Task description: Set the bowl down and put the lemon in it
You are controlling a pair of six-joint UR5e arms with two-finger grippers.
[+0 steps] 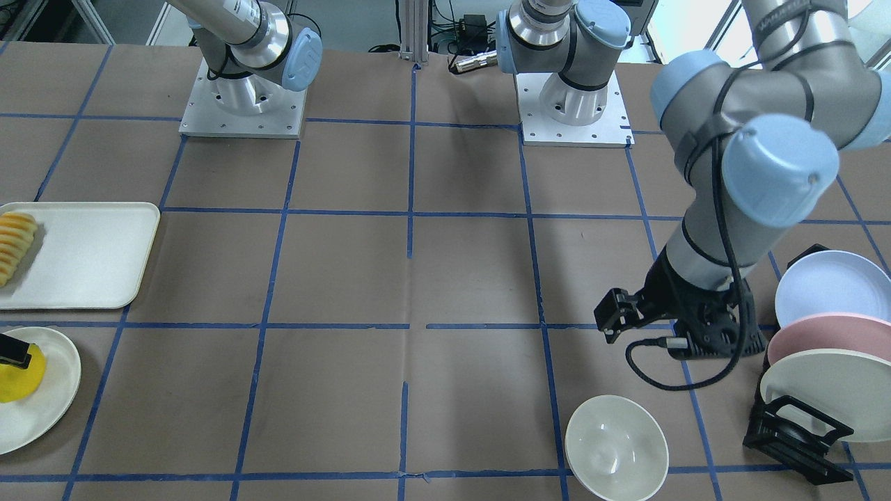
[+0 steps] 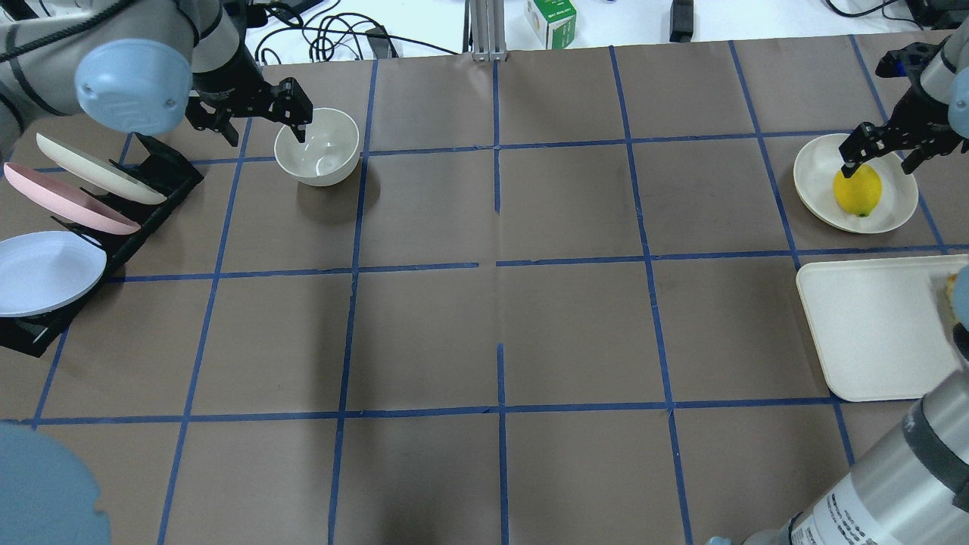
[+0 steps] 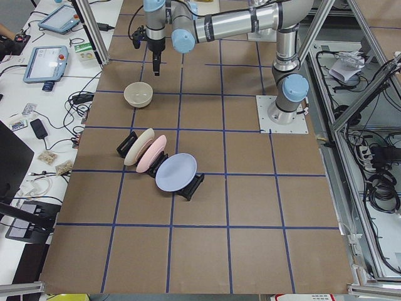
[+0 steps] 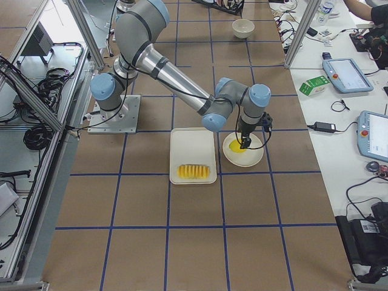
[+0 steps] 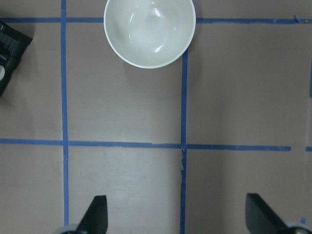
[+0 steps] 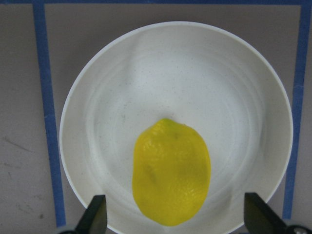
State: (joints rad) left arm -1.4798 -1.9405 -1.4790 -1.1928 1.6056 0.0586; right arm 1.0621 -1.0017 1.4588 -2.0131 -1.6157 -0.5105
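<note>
The cream-white bowl (image 2: pixel 316 147) stands upright and empty on the table at the far left; it also shows in the front view (image 1: pixel 616 449) and at the top of the left wrist view (image 5: pixel 149 31). My left gripper (image 2: pixel 265 130) is open and empty, above the table just beside the bowl and apart from it. The yellow lemon (image 2: pixel 858 191) lies on a flat white plate (image 2: pixel 817 178) at the far right. My right gripper (image 2: pixel 878 157) is open over the lemon (image 6: pixel 171 173), with one finger on each side and not touching it.
A black rack (image 2: pixel 163 170) with cream, pink and blue plates stands left of the bowl, close to the left arm. A white tray (image 2: pixel 870 325) with a ridged bread roll lies next to the lemon's plate. The arm bases (image 1: pixel 243 104) sit at the robot's edge.
</note>
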